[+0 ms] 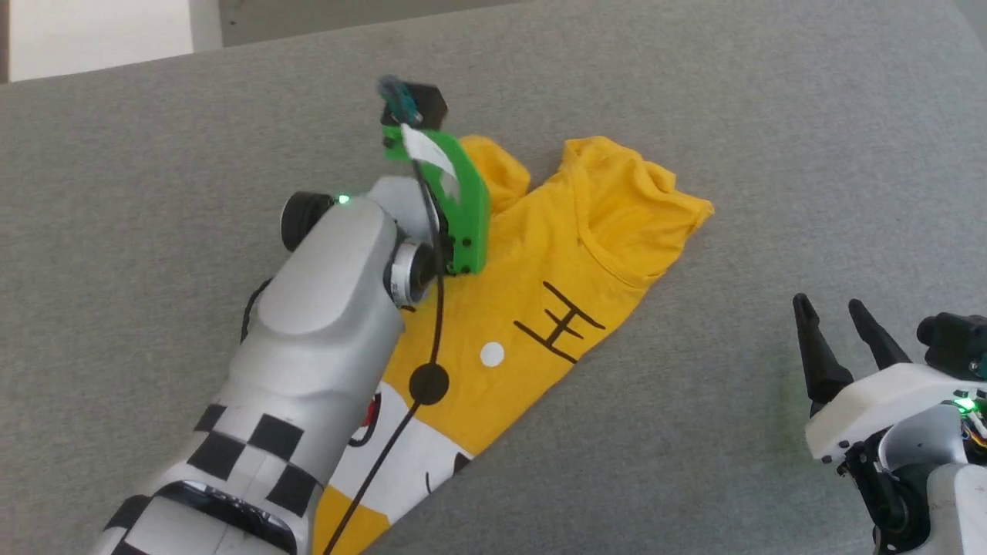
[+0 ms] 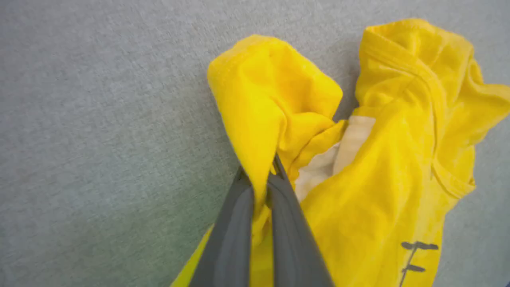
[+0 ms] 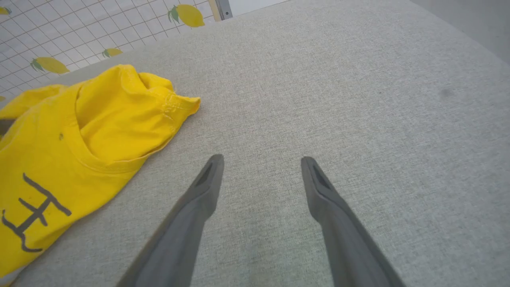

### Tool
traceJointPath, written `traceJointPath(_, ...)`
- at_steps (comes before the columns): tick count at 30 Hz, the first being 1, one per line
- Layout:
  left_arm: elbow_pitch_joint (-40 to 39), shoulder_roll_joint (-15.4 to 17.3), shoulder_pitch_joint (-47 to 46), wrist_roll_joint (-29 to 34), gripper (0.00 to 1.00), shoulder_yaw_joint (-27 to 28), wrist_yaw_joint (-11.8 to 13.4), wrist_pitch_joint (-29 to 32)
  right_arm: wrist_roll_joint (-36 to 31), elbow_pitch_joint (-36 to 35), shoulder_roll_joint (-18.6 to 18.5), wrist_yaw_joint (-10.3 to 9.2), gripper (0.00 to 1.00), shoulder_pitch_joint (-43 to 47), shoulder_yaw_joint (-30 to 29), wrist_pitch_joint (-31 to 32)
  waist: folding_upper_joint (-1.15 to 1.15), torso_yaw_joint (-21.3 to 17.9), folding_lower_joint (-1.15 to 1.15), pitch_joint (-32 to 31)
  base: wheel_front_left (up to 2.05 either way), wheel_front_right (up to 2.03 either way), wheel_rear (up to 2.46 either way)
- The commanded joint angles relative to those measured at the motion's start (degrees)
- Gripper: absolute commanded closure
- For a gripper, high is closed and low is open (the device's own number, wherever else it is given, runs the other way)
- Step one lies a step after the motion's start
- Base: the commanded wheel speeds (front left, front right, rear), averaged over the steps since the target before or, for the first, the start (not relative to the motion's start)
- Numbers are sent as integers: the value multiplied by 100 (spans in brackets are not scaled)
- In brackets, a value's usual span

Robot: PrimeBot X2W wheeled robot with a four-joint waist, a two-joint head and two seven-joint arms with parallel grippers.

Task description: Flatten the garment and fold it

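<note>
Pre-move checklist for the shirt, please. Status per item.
1. Left gripper shut on the yellow T-shirt: ok.
2. Layers pinched, one or several: cannot tell.
3. Right gripper open, empty: ok.
4. Right gripper apart from the shirt, over the grey fabric surface: ok.
5. T-shirt flat: not ok, bunched near the collar.

One yellow short-sleeved cotton T-shirt (image 1: 540, 254) with a black-and-white cartoon print lies here, pinched in the left claw (image 2: 261, 175) and left of the right claw (image 3: 262, 160). Two claws show, each with two long dark fingers (image 3: 191, 207). One grey fabric surface (image 1: 694, 116) lies under both.
</note>
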Motion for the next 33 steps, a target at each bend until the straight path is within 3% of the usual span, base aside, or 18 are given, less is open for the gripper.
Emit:
traceJointPath(1, -108, 5, 17, -128, 100, 119, 30, -203, -68, -44, 16, -8, 0, 26, -6, 30, 0, 373, -1, -356, 0, 0, 0)
traceJointPath(4, -434, 54, 52, -442, 100, 553, 82, -730, -124, -94, 15, -8, 0, 99, -27, 114, 0, 681, -1, -582, 0, 0, 0)
traceJointPath(8, -872, 396, 480, -715, 100, 1097, 283, -1141, -172, -190, 9, -8, 0, 213, -44, 252, 0, 1103, -1, -815, 0, 0, 0)
traceJointPath(15, -1671, 1016, 2215, -1286, 100, 2114, 947, -1324, -184, -338, 11, -8, 0, 334, 15, 450, 0, 1563, -1, -1042, 0, 0, 0)
traceJointPath(22, -2175, 922, 3615, -1787, 100, 2707, 1370, -1382, -186, -403, 15, -8, 0, 407, 62, 553, 0, 1701, -1, -1100, 0, 0, 0)
traceJointPath(23, -2293, 851, 3706, -1882, 80, 2766, 1344, -1412, -193, -402, 15, -8, 0, 417, 93, 577, 0, 1713, -1, -1106, 0, 0, 0)
traceJointPath(24, -2404, 798, 3752, -1945, 0, 2825, 1295, -1494, -200, -402, 15, -8, 0, 421, 122, 600, 0, 1721, -1, -1106, 0, 0, 0)
traceJointPath(28, -2925, 864, 3892, -1661, 0, 2882, 1011, -2275, -217, -370, -27, -8, 0, 316, 310, 718, 0, 1718, -1, -1120, 0, 0, 0)
traceJointPath(33, -3447, 1137, 4231, -479, 0, 2576, 634, -4003, -337, 36, -210, -8, 0, -199, 589, 1221, 0, 1789, -1, -1051, 0, 0, 0)
